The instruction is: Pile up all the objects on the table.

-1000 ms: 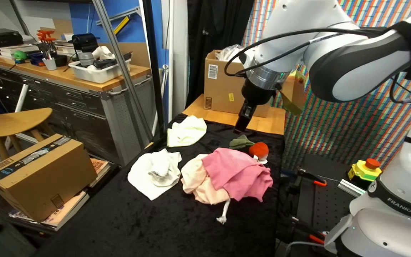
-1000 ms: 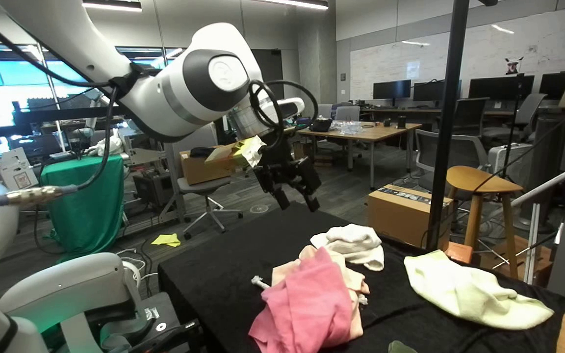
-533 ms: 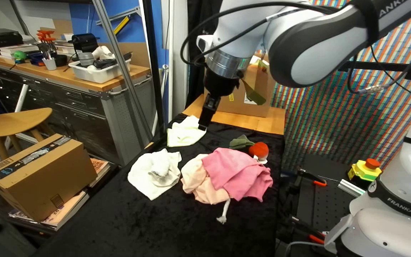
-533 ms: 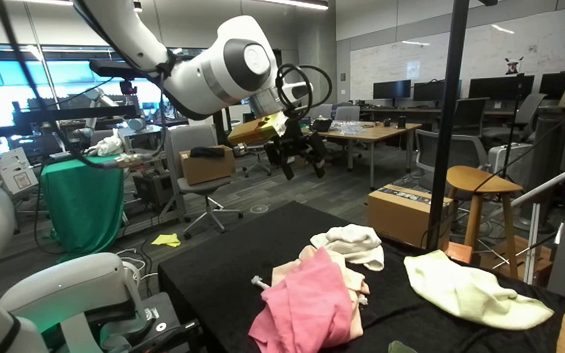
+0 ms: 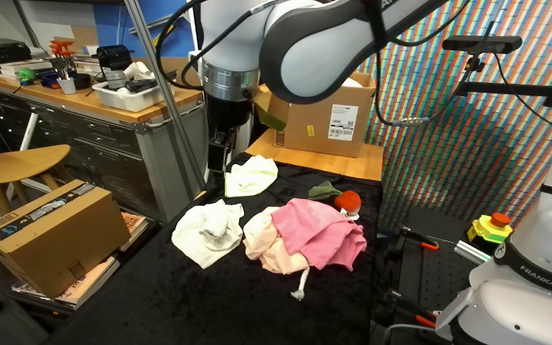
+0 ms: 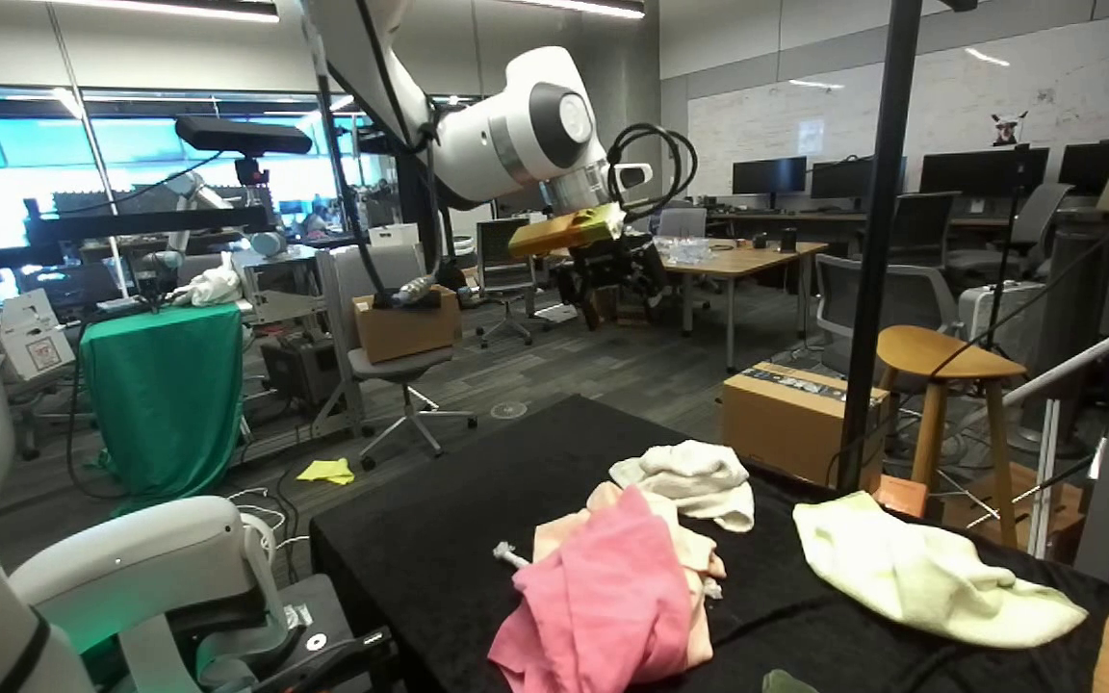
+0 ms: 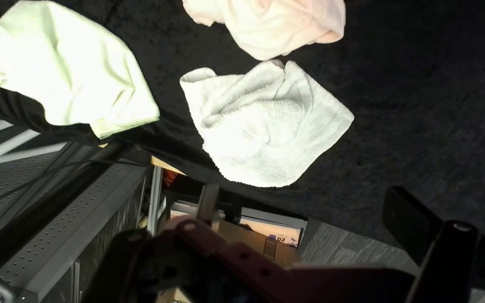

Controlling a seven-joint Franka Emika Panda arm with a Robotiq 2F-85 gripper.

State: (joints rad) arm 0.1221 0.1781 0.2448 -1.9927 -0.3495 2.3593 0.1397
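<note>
A white cloth [image 5: 207, 232] lies crumpled on the black-covered table [image 5: 237, 306]. A pale yellow-green cloth [image 5: 251, 176] lies near the far edge. A pink cloth [image 5: 321, 235] lies over a peach cloth [image 5: 273, 247], with a white rope end [image 5: 300, 285] sticking out. A dark green cloth [image 5: 324, 190] and a red round thing [image 5: 348, 201] are beside them. My gripper [image 5: 217, 163] is open and empty, raised above the table's edge. In the wrist view the white cloth [image 7: 267, 130] lies beyond the open fingers [image 7: 303, 206], apart from them. The red thing is hidden from the wrist view.
A cardboard box [image 5: 324, 122] stands on the wooden far end of the table. A black upright pole [image 6: 877, 241] stands at the table's edge. A workbench [image 5: 175, 163] and another cardboard box [image 5: 53, 235] are beside the table.
My gripper has swept from above the green cloth, past the yellow-green cloth, to the table's edge, leftward in an exterior view. It stays open. The cloths have not moved.
</note>
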